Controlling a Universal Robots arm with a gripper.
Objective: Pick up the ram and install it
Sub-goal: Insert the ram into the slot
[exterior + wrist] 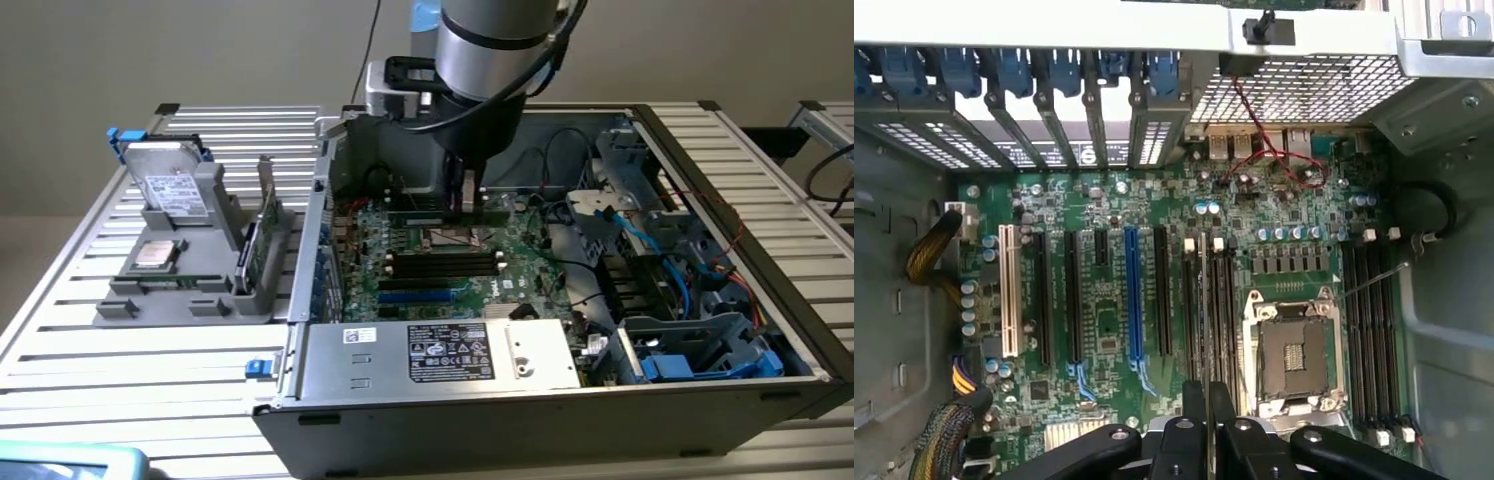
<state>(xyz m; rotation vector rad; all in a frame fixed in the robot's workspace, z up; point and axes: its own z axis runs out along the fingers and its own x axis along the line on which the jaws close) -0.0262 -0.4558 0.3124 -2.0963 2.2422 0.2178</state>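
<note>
My gripper [462,203] hangs inside the open computer case, just above the motherboard [400,285] near the CPU socket [449,238]. In the wrist view its black fingers [1193,415] are shut on the ram [1205,300]. The ram shows edge-on as a thin dark strip running away from the fingers. It lies along the black memory slots [1222,300] beside the CPU socket [1294,355]. I cannot tell whether it touches a slot. More memory slots [1374,320] lie on the socket's other side.
The case walls enclose the arm. The power supply [441,352] sits at the front, and blue drive cages and cables [694,350] lie on the exterior view's right. A grey fixture [187,270] holding a drive [174,190] and an upright card [271,235] stands outside the case, on the exterior view's left.
</note>
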